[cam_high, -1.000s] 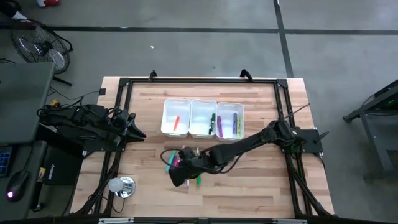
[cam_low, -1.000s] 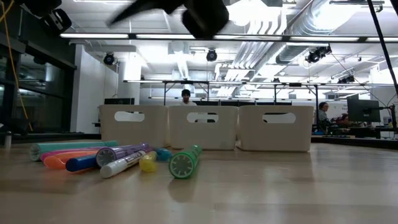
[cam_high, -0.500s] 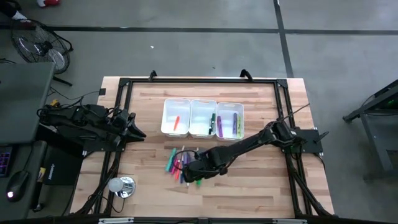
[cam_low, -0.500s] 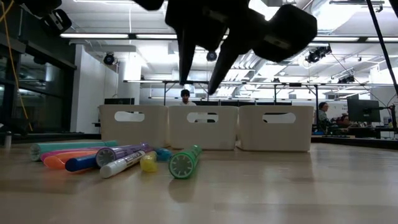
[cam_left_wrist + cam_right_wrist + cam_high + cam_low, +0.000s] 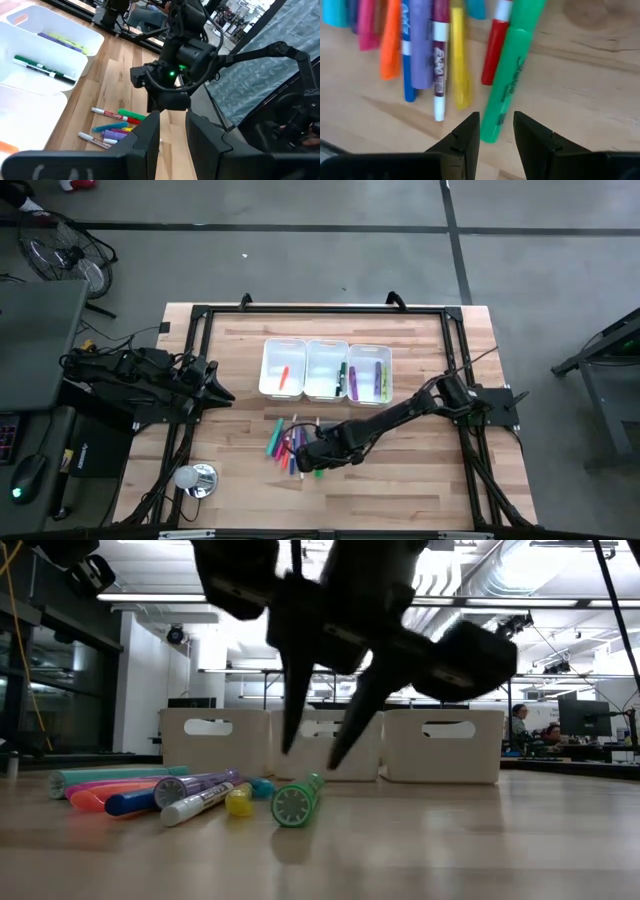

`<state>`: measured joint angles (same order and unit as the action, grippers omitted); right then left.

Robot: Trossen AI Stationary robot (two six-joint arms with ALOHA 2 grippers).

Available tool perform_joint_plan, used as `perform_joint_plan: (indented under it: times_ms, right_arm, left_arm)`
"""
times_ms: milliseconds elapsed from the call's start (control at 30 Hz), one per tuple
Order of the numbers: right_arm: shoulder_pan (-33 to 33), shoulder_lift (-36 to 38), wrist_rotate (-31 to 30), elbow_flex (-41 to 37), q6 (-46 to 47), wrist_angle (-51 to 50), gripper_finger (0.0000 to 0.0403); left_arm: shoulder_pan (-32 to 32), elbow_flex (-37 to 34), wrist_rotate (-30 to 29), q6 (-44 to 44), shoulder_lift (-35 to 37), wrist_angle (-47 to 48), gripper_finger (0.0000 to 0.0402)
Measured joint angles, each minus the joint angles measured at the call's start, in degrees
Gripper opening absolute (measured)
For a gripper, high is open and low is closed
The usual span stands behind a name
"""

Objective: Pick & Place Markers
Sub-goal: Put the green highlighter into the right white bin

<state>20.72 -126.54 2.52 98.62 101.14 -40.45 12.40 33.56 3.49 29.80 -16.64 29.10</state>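
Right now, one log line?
right gripper: open, above green marker | left gripper: parked at left edge | bins: partly filled

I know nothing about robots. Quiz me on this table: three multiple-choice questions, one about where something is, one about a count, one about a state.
1. Where does the right gripper hang?
A. over the loose markers
B. inside a bin
C. off the table

2. How many white bins stand in the row?
A. two
B. three
C. five

3. How are the right gripper's fingers?
A. clamped on a pen
B. apart, holding nothing
C. hidden

Answers:
1 A, the high view puts it above the pile, over the green marker.
2 B, three stand side by side.
3 B, its wrist view shows a gap with the green marker's end between them.
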Motion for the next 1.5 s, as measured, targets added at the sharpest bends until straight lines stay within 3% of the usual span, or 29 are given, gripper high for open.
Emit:
perform_joint_plan:
  times_ms: [533, 1000, 1500]
  right_arm:
    - [0.5, -2.8, -2.2, -0.1, -1.1, 3.1, 0.0108]
    - [2.2, -3.9, 1.5, 0.2, 3.5, -8.7, 0.0107]
    - [0.4, -4.0, -1.1, 0.0, -13.4, -11.0, 0.0108]
  left_arm:
    - [0.0, 0.0, -0.2, 0.1, 0.0, 2.0, 0.0092]
    - [0.0, 0.0, -1.5, 0.5, -0.1, 1.9, 0.0092]
    - [0.0, 0.0, -1.7, 0.5, -0.1, 2.0, 0.0092]
